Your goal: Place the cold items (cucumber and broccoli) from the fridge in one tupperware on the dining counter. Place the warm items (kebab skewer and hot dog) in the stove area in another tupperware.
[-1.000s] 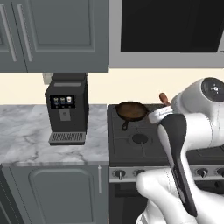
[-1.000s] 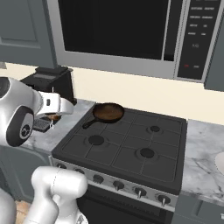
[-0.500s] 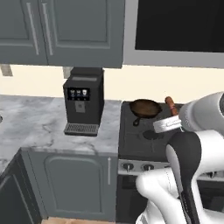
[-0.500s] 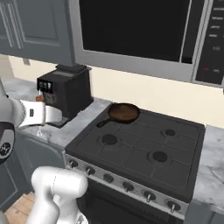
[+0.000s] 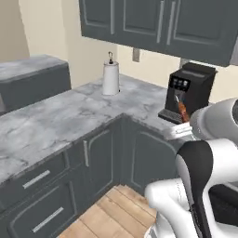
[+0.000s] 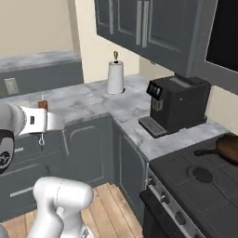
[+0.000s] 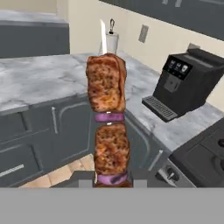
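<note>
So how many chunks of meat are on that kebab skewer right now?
2 show on the kebab skewer in the hand view: one large chunk at the far end, a second nearer the claw, each with a purple onion ring under it. More may sit hidden lower down.

The brown grilled kebab skewer with purple onion rings (image 7: 107, 131) hides its own lower end between the dark fingertips. The round brown frying pan (image 6: 228, 147) is cut off by the right base view's edge.

The arm (image 5: 204, 153) is built of glossy white, rounded shells joined by dark, near-black bands. Its base link (image 6: 58, 197) is a fat white cylinder with a domed top. The wrist section (image 6: 35, 122) is a white block bearing small dark markings.
</note>
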Robot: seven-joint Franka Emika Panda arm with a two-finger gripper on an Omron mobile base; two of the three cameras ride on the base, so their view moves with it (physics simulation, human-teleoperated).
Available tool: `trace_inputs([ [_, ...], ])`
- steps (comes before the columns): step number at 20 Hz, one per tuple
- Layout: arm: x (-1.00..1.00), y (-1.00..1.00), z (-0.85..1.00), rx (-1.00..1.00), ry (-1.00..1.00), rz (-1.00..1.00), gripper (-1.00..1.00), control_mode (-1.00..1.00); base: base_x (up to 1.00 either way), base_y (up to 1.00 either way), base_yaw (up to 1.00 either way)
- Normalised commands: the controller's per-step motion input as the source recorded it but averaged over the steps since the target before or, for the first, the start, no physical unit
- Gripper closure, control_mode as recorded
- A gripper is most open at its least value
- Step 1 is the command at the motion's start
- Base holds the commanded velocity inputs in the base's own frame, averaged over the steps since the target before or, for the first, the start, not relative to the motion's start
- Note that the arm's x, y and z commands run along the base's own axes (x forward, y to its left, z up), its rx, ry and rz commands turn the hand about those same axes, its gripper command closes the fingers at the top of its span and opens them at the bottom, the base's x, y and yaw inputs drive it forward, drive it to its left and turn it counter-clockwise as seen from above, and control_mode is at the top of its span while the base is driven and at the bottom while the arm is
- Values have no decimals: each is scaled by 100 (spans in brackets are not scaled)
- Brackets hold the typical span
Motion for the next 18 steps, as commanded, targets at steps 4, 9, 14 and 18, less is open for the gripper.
trace_inputs([
  [4,0,0,0,0,0,0,100,100,-87,58,96],
  [9,0,0,0,0,0,0,100,100,-64,76,91],
  [14,0,0,0,0,0,0,100,100,-21,97,64],
  [18,0,0,0,0,0,0,100,100,7,100,18],
])
